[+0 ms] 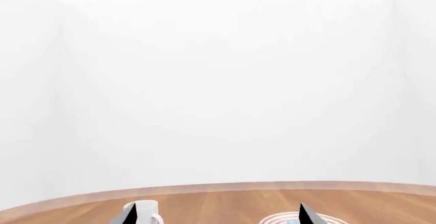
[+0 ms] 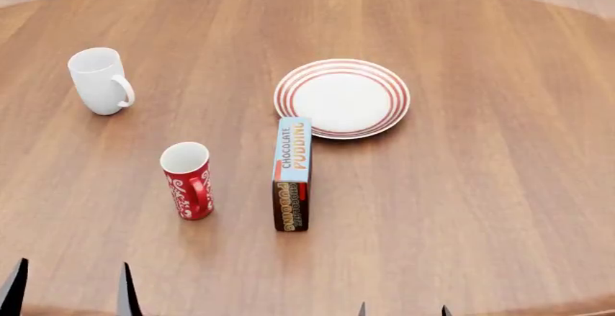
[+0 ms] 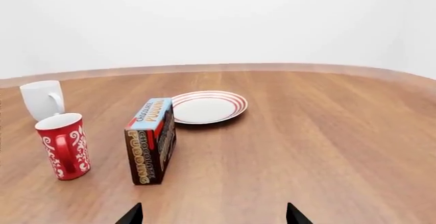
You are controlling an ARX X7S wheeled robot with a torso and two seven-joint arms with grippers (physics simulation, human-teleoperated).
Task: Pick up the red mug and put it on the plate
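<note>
red mug (image 2: 187, 180): upright on table (image 2: 480, 208), near left, handle toward robot
plate (image 2: 342, 98): well apart from mug, farther back and right
pudding box (image 2: 292, 173): on its edge between mug and plate, just beside plate rim
white mug (image 2: 100, 80): far left
left gripper (image 2: 69, 291): jaws spread, nothing held
right gripper (image 2: 404, 310): jaws spread, nothing held

Little of the robot shows. The left hand (image 2: 69, 287) ends in two thin, flat, black fingertips tapering to sharp points. The right hand (image 2: 404, 309) shows the same black pointed tips, matte and unmarked.
</note>
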